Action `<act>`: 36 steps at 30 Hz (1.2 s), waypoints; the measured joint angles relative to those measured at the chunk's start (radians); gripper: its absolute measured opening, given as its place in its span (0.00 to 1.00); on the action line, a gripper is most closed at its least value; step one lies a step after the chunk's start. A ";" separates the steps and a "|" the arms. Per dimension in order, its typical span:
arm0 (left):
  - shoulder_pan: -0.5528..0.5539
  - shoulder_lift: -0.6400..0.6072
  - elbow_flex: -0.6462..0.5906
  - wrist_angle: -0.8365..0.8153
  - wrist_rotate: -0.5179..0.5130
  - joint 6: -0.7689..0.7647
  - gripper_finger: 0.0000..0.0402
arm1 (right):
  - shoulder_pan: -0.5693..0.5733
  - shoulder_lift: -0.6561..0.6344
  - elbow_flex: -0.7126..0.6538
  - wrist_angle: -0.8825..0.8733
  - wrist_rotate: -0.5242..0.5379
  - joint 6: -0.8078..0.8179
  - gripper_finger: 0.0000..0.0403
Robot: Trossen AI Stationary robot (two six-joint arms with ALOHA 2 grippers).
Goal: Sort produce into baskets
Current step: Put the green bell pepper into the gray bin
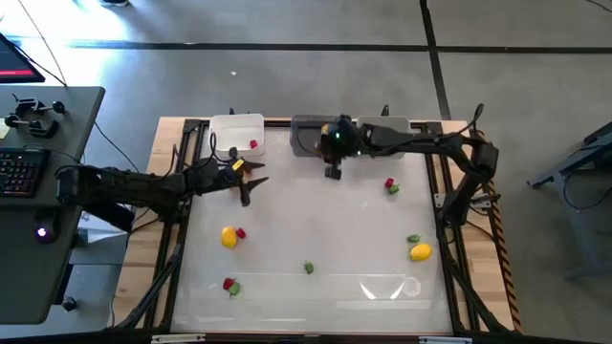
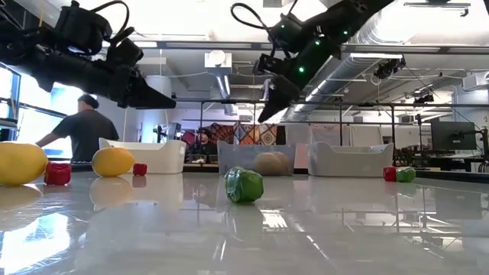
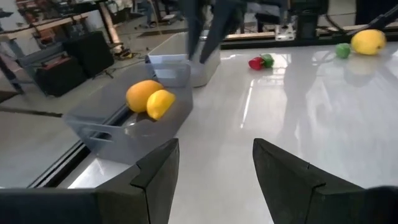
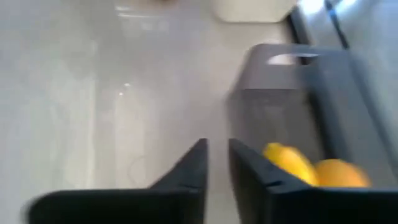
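1. High view: left gripper [image 1: 247,187] hovering at 10 o'clock just beside white basket [image 1: 236,127]; right gripper [image 1: 333,172] hanging at 12 o'clock by dark grey basket [image 1: 306,139].
2. Low view: green piece [image 2: 244,185] lying mid-table.
3. Left wrist view: fingers [image 3: 155,174] standing apart, gripping nothing; two yellow-orange fruits [image 3: 150,99] lying in grey basket.
4. Right wrist view: fingers [image 4: 189,168] sitting nearly together, clamping nothing.
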 joint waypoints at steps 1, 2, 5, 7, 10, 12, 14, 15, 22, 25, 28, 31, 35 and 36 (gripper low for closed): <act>0.005 0.000 0.000 0.001 0.012 0.000 0.48 | 0.018 -0.004 -0.028 0.022 0.000 0.017 0.07; 0.009 0.000 0.000 0.002 0.022 0.000 0.48 | 0.037 -0.007 -0.056 0.046 0.001 0.037 0.04; 0.019 0.000 0.000 0.013 0.024 0.013 0.48 | 0.102 -0.018 -0.133 0.109 0.002 0.101 0.05; 0.025 0.000 0.000 0.023 0.025 0.030 0.48 | 0.148 -0.021 -0.166 0.141 0.008 0.145 0.08; 0.033 0.000 0.000 0.028 0.028 0.033 0.48 | 0.224 -0.021 -0.203 0.152 0.017 0.222 0.08; 0.037 0.000 0.000 0.026 0.029 0.041 0.48 | 0.276 -0.021 -0.214 0.162 0.019 0.287 0.09; 0.037 0.000 0.000 0.026 0.029 0.051 0.48 | 0.326 -0.021 -0.214 0.165 0.022 0.358 0.09; 0.037 0.000 0.000 0.026 0.029 0.051 0.48 | 0.353 -0.021 -0.214 0.165 0.026 0.386 0.09; 0.037 0.000 0.000 0.025 0.029 0.052 0.48 | 0.524 -0.019 -0.214 0.198 0.044 0.504 0.20; 0.037 0.000 0.000 0.012 0.028 0.046 0.48 | 0.589 -0.017 -0.214 0.233 0.113 0.569 0.29; 0.037 0.000 0.000 -0.005 0.028 0.032 0.48 | 0.633 -0.019 -0.209 0.202 0.144 0.686 0.38; 0.037 0.000 0.000 -0.009 0.029 0.021 0.48 | 0.663 -0.020 -0.157 -0.019 0.149 0.843 0.48; 0.037 0.000 0.000 -0.009 0.028 0.008 0.48 | 0.696 -0.022 -0.063 -0.483 0.178 1.006 0.58; 0.037 0.000 0.000 -0.010 0.028 0.007 0.48 | 0.698 -0.022 -0.048 -0.589 0.176 1.034 0.60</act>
